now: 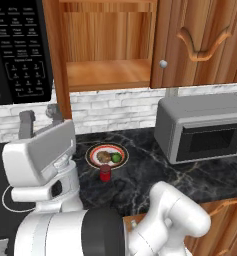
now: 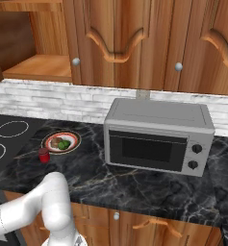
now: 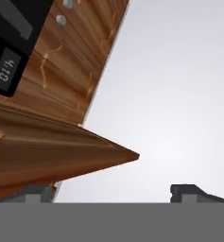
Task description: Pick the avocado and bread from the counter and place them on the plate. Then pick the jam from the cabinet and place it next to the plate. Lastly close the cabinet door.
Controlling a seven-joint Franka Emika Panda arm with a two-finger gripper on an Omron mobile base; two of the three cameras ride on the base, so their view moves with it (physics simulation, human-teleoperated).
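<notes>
Black counter (image 1: 200,185), jam (image 1: 105,173) beside plate (image 1: 93,151) (cabinet (image 1: 107,75) open)

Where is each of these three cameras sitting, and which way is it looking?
Left base view: behind the arm's left, facing the open cabinet, plate and jam; arm and hand lower left.
Right base view: behind its right, facing the microwave; arm lower left.
Hand view: on the hand, facing the cabinet door; fingertips below.
Both base views share plate, jam, microwave.

Grey microwave (image 1: 205,127) — right; black oven panel (image 1: 20,50) — upper left.
</notes>
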